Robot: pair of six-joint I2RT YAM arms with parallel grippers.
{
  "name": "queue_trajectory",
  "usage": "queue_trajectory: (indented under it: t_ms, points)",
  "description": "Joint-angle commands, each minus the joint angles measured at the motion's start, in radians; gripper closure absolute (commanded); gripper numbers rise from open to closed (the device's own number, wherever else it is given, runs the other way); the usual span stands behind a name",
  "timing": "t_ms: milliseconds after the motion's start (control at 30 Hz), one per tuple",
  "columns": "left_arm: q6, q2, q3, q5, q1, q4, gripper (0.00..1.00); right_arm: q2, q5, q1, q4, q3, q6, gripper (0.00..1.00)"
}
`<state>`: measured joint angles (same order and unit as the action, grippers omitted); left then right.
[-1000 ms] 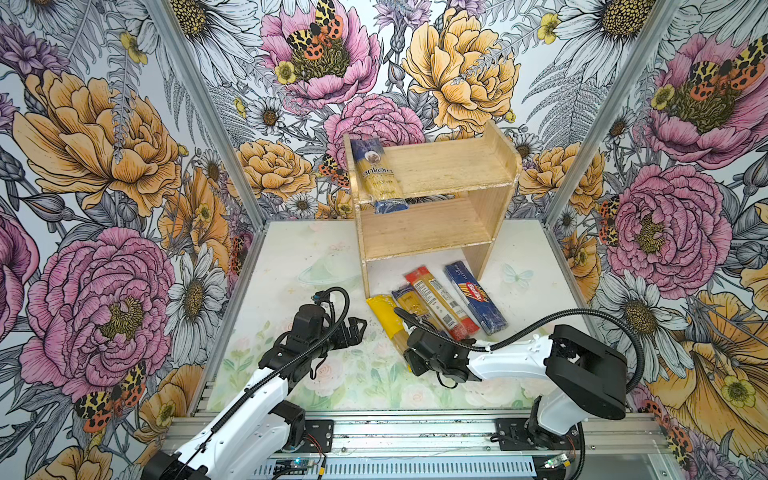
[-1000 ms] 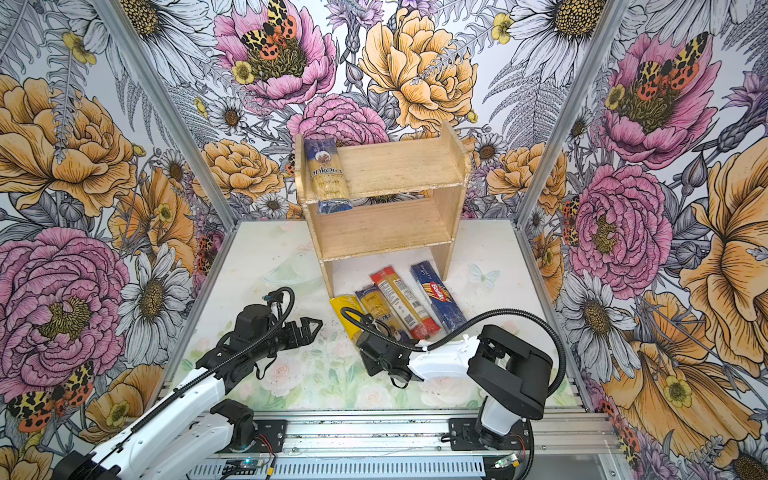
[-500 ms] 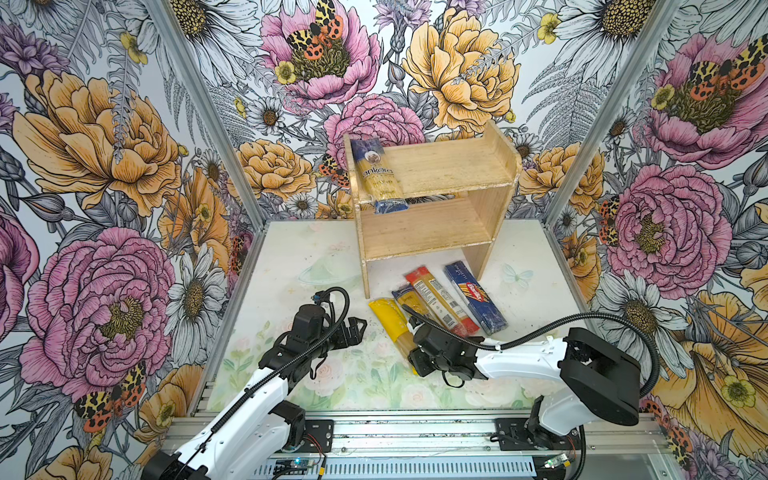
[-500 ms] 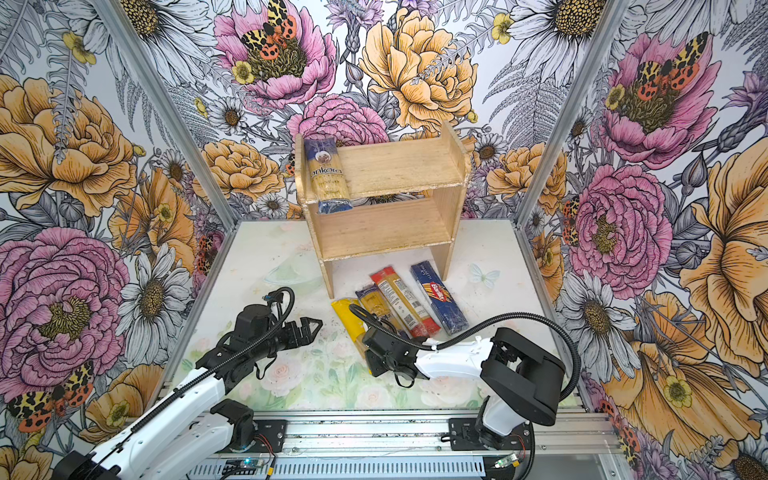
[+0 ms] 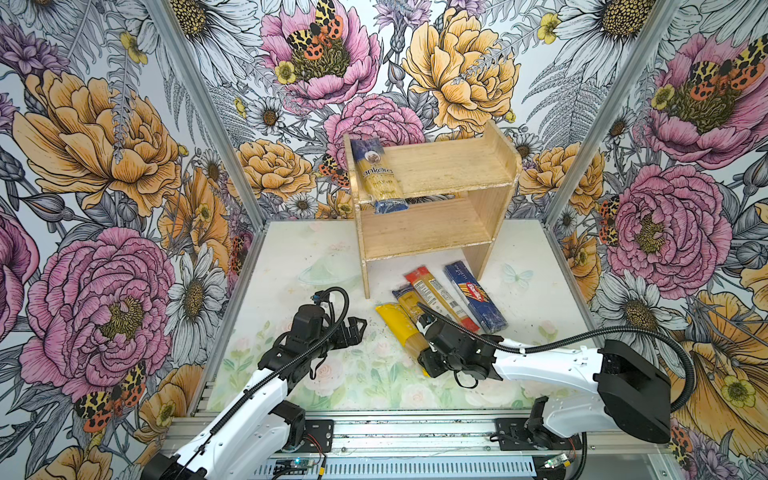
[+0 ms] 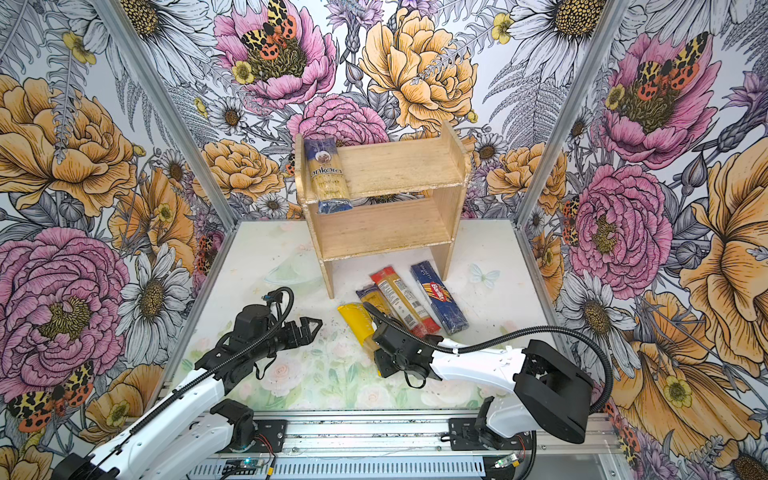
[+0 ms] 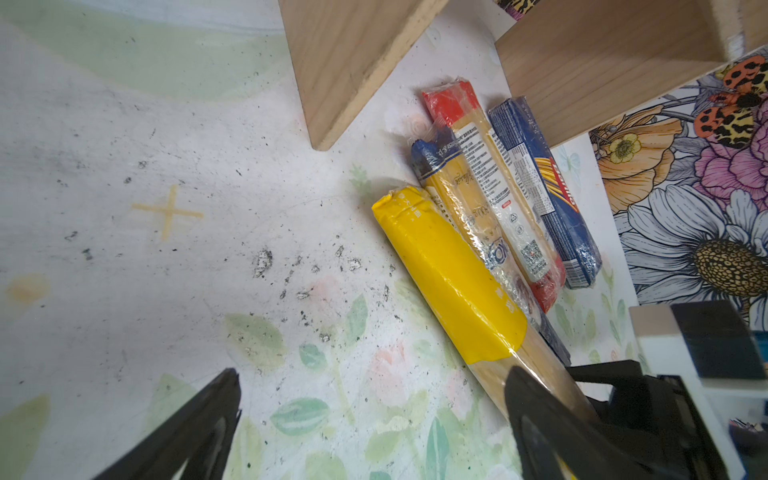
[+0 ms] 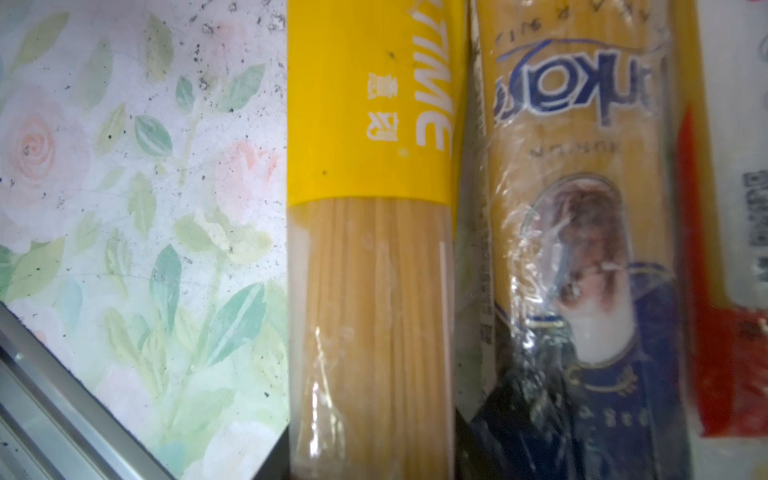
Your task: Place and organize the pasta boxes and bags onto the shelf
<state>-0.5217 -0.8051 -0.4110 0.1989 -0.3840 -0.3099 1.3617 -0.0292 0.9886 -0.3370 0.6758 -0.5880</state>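
Pasta packs counted: five, one on the shelf (image 5: 449, 166) and four on the table (image 5: 291, 266). Shelf: one, bare wood, two tiers between two side panels, standing toward the back edge of the table, right of the middle. The blue-ended "ankara" bag (image 5: 376, 176) lies on the upper tier at its left end, alongside the left panel, its blue end jutting past the tier's front edge. The other four lie flat on the table just in front of the shelf, side by side in one slanted row, neighbours touching or nearly so. Left to right in both top views: yellow-ended bag (image 5: 397, 326), slimmer blue-ended bag (image 5: 409, 299), red-ended pack (image 5: 436, 293), dark blue "Barilla" pack (image 5: 473, 297). The yellow-ended bag lies closest to the table's front edge. The far ends of the red-ended pack and the dark blue "Barilla" pack lie between the feet of the two panels. Grippers: two. The left gripper (image 5: 358, 331) hovers over bare table left of the yellow-ended bag, fingers spread wide, nothing between them. The right gripper (image 5: 428, 359) is down at the near end of the yellow-ended bag, where clear wrap shows the spaghetti. Its fingers are hidden under its own body in both top views and show only their tips at the bottom edge of its wrist view, so grip or no grip cannot be told.
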Motion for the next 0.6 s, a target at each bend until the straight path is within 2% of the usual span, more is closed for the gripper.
queue_trajectory:
  t_ms: [0, 167, 567]
  points:
    - [0.007, 0.000, 0.010, -0.007, -0.002, 0.012, 0.01, -0.069, -0.017, -0.016, -0.009, 0.009, -0.035, 1.00]
    - [0.009, -0.007, 0.010, -0.006, -0.002, 0.019, 0.01, -0.084, 0.002, -0.028, -0.031, 0.020, -0.027, 1.00]
    - [0.014, -0.011, 0.017, -0.004, -0.001, 0.025, 0.01, -0.107, -0.034, -0.036, -0.063, 0.067, 0.048, 1.00]
